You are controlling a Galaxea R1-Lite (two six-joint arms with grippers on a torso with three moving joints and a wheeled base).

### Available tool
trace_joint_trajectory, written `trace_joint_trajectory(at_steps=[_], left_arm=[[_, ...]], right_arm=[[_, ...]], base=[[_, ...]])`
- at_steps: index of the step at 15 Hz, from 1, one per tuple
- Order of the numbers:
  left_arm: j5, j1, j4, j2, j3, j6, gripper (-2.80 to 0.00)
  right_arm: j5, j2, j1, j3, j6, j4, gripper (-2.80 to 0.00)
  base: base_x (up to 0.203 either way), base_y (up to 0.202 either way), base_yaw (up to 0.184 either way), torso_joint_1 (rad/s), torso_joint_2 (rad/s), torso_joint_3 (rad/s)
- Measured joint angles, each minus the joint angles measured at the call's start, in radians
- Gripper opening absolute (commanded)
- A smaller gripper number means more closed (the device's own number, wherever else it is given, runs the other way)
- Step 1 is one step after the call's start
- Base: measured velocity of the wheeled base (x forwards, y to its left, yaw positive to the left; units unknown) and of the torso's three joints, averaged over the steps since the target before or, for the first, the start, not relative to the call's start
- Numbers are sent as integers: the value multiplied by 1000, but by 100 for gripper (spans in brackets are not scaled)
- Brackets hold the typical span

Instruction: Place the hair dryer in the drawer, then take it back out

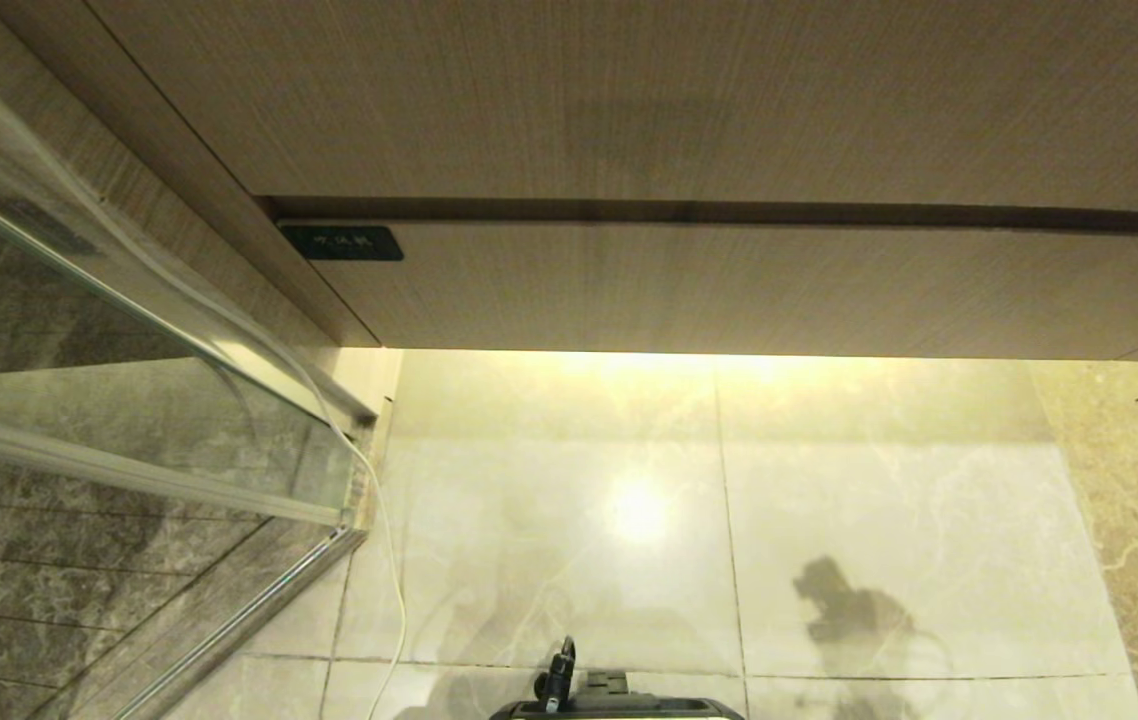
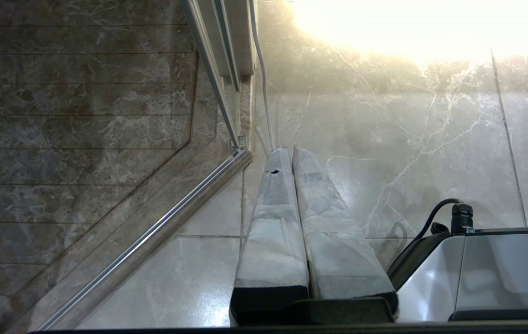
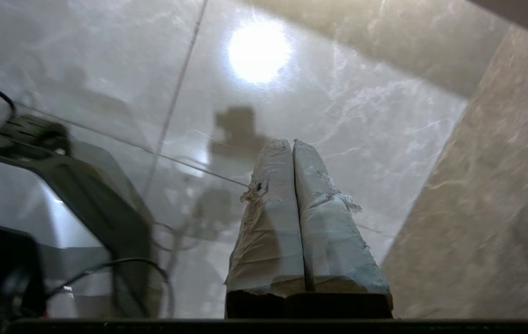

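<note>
The drawer point(image 1: 729, 290) is a wide light wood-grain front with a small dark label point(image 1: 341, 242) at its left corner, pushed in under a taller wood-grain panel point(image 1: 629, 100). The hair dryer is out of view. My left gripper point(image 2: 290, 149) is shut, its tape-wrapped fingers pressed together, pointing down at the floor beside the shower door rail. My right gripper point(image 3: 290, 143) is also shut with nothing between its taped fingers, hanging above the pale floor tiles. Neither gripper appears in the head view.
A glass shower door point(image 1: 109, 400) with a metal rail point(image 2: 152, 232) stands to the left, and a thin white cord point(image 1: 384, 540) runs down beside it. Glossy marble floor tiles point(image 1: 729, 520) lie below the drawer. My base point(image 1: 619, 705) shows at the bottom edge.
</note>
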Motion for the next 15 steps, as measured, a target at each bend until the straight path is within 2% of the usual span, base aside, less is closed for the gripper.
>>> trace_joint_trajectory(at_steps=[3, 8, 12, 15], left_arm=[[0, 0, 0, 0, 0, 0, -280], [0, 0, 0, 0, 0, 0, -280], [0, 0, 0, 0, 0, 0, -280], [0, 0, 0, 0, 0, 0, -280]], right_arm=[[-2, -258, 99, 223, 118, -108, -280], [-50, -686, 327, 525, 228, -187, -280], [-158, -916, 467, 626, 330, -201, -280], [-216, -976, 485, 654, 362, -257, -280]], base=[[0, 0, 0, 0, 0, 0], [0, 0, 0, 0, 0, 0], [0, 0, 0, 0, 0, 0], [0, 0, 0, 0, 0, 0]])
